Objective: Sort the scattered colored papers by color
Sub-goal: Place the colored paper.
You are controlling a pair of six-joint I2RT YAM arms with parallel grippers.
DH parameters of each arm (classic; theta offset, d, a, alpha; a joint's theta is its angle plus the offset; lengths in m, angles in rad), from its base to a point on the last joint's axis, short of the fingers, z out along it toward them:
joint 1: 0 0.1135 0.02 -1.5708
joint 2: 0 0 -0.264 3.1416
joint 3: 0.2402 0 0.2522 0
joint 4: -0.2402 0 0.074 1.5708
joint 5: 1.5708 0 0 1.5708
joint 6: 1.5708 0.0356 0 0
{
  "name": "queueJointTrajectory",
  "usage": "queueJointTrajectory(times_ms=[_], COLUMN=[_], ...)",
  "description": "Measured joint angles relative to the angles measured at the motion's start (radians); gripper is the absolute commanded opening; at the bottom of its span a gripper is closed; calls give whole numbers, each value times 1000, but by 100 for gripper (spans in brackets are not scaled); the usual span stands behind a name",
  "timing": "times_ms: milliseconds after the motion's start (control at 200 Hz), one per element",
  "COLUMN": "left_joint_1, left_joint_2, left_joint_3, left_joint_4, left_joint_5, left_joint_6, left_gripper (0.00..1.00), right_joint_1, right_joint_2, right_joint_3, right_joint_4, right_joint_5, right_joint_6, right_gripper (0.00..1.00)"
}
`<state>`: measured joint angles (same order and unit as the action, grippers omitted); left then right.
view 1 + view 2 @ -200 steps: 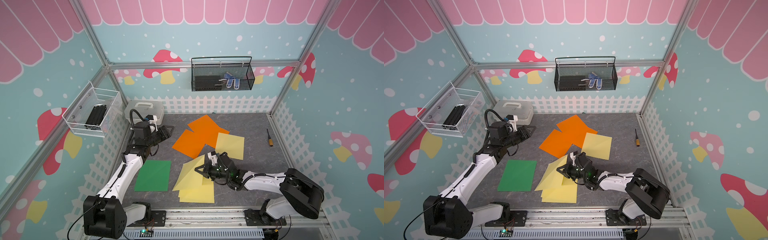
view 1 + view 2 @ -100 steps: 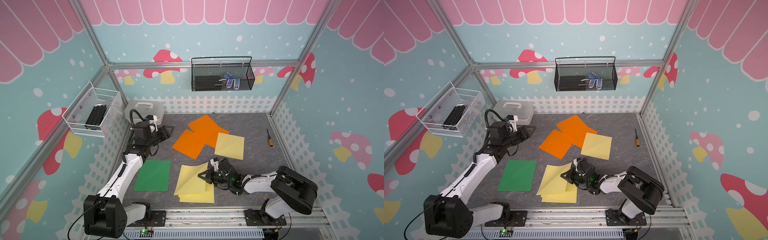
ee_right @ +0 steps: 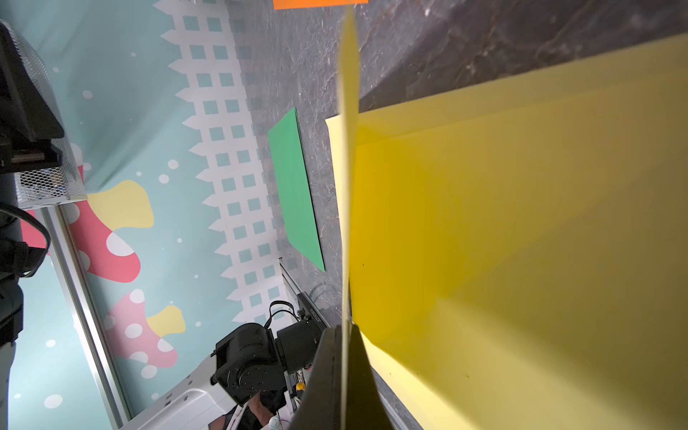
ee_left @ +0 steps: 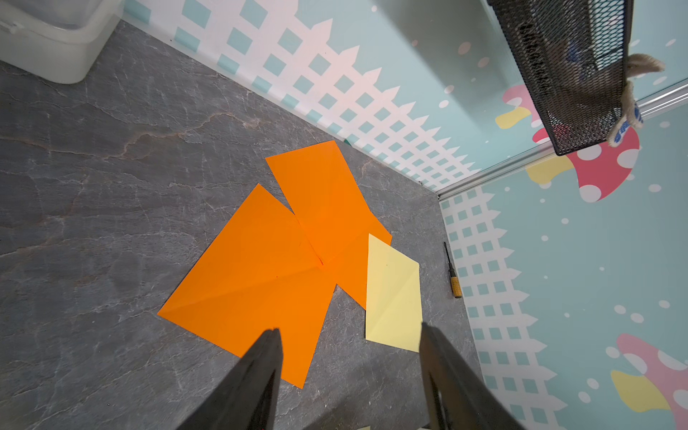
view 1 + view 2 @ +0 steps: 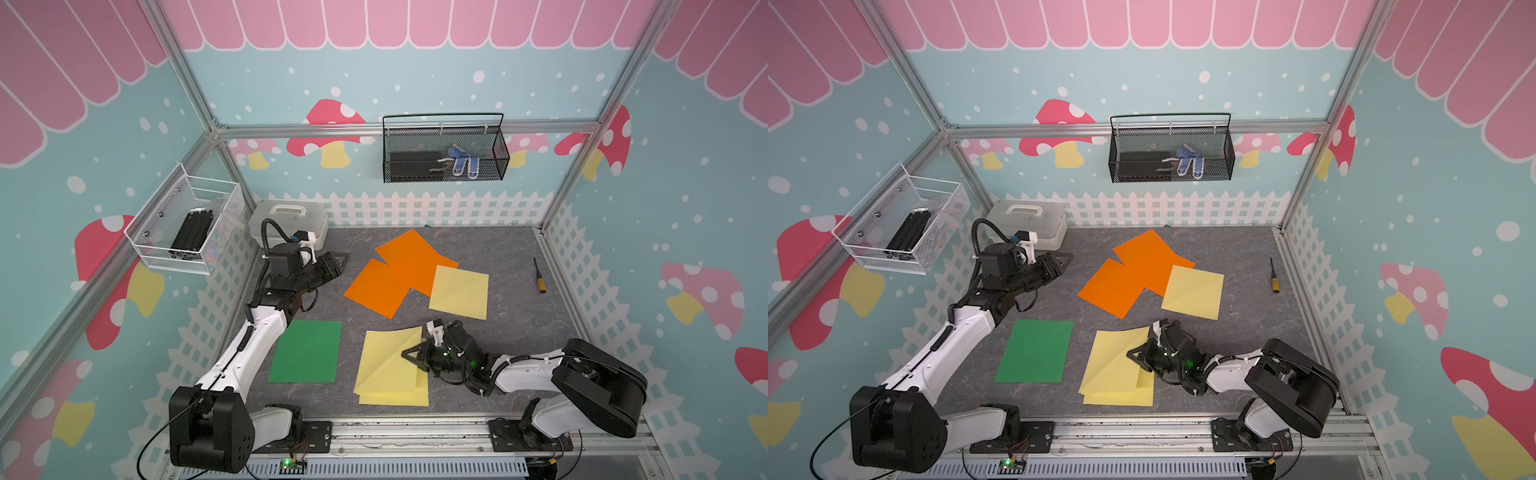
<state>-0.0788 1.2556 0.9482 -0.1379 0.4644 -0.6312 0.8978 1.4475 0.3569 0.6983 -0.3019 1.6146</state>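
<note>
Lower middle in a top view, the right claw [image 5: 409,356] pinches a yellow paper [image 5: 382,357]; the left claw [image 5: 341,261] stands open, empty.

Two stereo eyes sit side by side high over my base rail [image 5: 415,434], tilted down toward the back fence [image 5: 415,208]. Both top views take in nearly the same whole floor [image 5: 498,245], my arms entering from the lower corners of the frame. My left wrist camera, raised and well back, looks past my left gripper [image 4: 349,327] across the orange papers [image 4: 260,279] to the screwdriver [image 4: 452,275], ground both top views also show. My right wrist camera, rolled sideways, rides very low and close: a yellow paper [image 3: 348,149] seen edge-on splits its picture, yellow stack [image 3: 521,223] on one side, green paper [image 3: 296,193] beyond.
</note>
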Motion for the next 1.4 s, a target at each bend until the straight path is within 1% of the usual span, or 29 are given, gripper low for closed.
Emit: queueJointTrajectory(times_ms=[165,240,325,445,595,640,760,986,1031,1266,1401], left_joint_1=[0,0,0,0,0,0,0,0,0,1,1], left_joint_2=[6,7,7,7,7,7,7,7,7,7,7], left_joint_3=[-1,-2,-2,-2,-2,-3,-8,-13,-13,-13,-13], left_joint_4=[0,0,0,0,0,1,1,6,7,8,8], left_joint_5=[2,3,3,3,4,4,4,8,8,12,20], left_joint_6=[0,0,0,0,0,0,0,0,0,0,0], left_gripper=[62,62,62,62,61,62,62,62,62,62,62], right_joint_1=[0,0,0,0,0,0,0,0,0,-8,-35], right_joint_2=[-22,-22,-22,-23,-52,-69,-128,-256,-279,-323,-349], right_joint_3=[-11,-12,-13,-13,-13,-13,-13,-8,-8,-8,-8], right_joint_4=[-3,-8,-21,-45,-101,-127,-206,-451,-497,-622,-682], right_joint_5=[3,3,3,2,7,12,26,72,84,113,129], right_joint_6=[0,1,3,6,9,10,7,-7,-6,-9,-17], right_gripper=[0,6,8,20,25,26,37,44,48,49,49])
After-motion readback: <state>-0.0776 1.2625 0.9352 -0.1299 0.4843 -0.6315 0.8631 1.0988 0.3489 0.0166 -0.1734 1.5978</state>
